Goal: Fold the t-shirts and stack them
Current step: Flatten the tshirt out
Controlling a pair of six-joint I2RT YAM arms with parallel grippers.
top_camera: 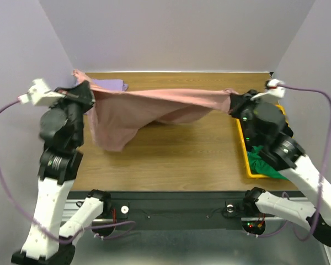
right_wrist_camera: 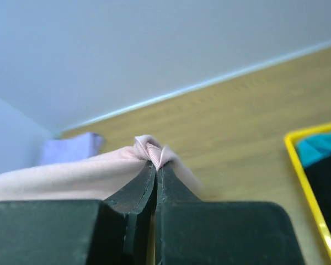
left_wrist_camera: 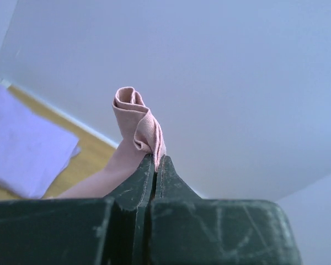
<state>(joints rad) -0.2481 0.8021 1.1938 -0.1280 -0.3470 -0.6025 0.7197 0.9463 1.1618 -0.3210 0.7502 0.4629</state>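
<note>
Wooden table [top_camera: 182, 160]; left tool [left_wrist_camera: 155, 161], right tool [right_wrist_camera: 156, 167] pinch pink t-shirt [top_camera: 154, 102], seemingly taut

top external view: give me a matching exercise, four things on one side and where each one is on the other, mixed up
Things
1. pink shirt
2. lavender shirt
3. green shirt
4. yellow bin

Places
A. lying inside the bin
B. at the right edge of the table
C. flat at the table's far left corner
D. stretched between the left gripper and the right gripper, both shut on it

Pairs: 1-D, 2-C, 3-A, 4-B
</note>
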